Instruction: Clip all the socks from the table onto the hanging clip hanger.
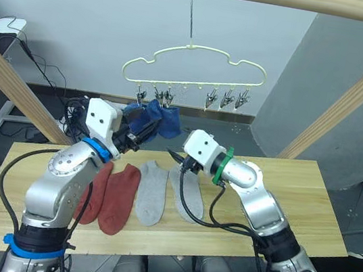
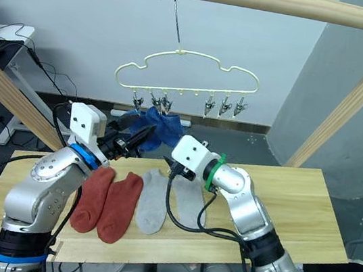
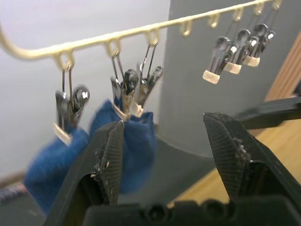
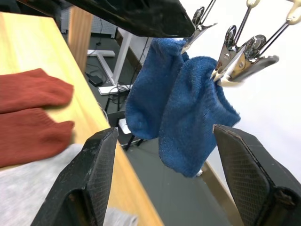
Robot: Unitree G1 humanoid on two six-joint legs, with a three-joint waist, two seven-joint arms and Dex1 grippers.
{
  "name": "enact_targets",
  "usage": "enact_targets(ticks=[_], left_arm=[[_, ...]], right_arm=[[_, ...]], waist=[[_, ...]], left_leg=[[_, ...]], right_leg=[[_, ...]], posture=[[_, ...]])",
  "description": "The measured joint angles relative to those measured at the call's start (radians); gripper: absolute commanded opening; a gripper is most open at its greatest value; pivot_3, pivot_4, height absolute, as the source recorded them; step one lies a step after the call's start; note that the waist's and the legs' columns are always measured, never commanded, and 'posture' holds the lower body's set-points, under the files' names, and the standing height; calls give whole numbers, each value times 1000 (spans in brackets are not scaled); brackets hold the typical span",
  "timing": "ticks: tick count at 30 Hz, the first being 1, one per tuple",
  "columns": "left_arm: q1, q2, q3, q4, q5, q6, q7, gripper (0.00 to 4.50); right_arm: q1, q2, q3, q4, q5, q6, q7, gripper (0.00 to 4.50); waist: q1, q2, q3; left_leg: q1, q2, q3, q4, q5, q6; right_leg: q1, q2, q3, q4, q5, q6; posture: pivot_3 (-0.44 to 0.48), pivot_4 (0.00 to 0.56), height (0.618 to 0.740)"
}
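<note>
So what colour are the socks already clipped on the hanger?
Royal blue socks; the right wrist view shows them best.

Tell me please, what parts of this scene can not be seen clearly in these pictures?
- Left gripper: in the head views the hanging blue socks are right behind its fingertips, so contact is unclear.
- Right gripper: in the head views how far its fingers are open is hard to judge.
- Outer red sock: partly covered by the left arm.
- Clip hanger: which clips grip the socks is too small to tell from the head views.
</note>
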Motion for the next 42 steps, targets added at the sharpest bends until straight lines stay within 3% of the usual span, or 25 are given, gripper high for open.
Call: enact_targets(ticks=[6,13,32,33,42], left_arm=[[25,-99,-50,12,117,-126,74,2970],[3,-197,-93,75,211,-213,153,2970],[-137,-285,-117,296,303,-302,211,2970],[-139,-286,-117,302,304,-309,211,2601],[-141,-289,-115,313,321,-319,235,2601]], right_arm=[[109,-86,-125,-229,131,116,52,3350],[124,-128,-265,-379,296,258,59,3350],[125,-214,-307,-427,432,363,23,3350],[125,-217,-307,-427,437,364,20,3378],[138,-240,-307,-429,460,364,1,3378]], waist=[[1,-1,-1],[-7,-1,-1],[-21,-1,-1],[-23,-1,-1],[-32,-1,-1]], left_leg=[[0,0,0,2,0,0],[0,1,1,7,0,0],[0,0,5,10,0,1],[0,0,5,10,0,1],[0,0,5,10,0,1]], right_leg=[[1,0,0,0,0,0],[1,2,2,2,-2,5],[1,3,9,1,-1,9],[1,3,9,1,-1,9],[1,3,9,1,0,9]], posture=[[-207,214,740],[-243,228,740],[-278,245,740],[-278,245,740],[-279,246,740]])
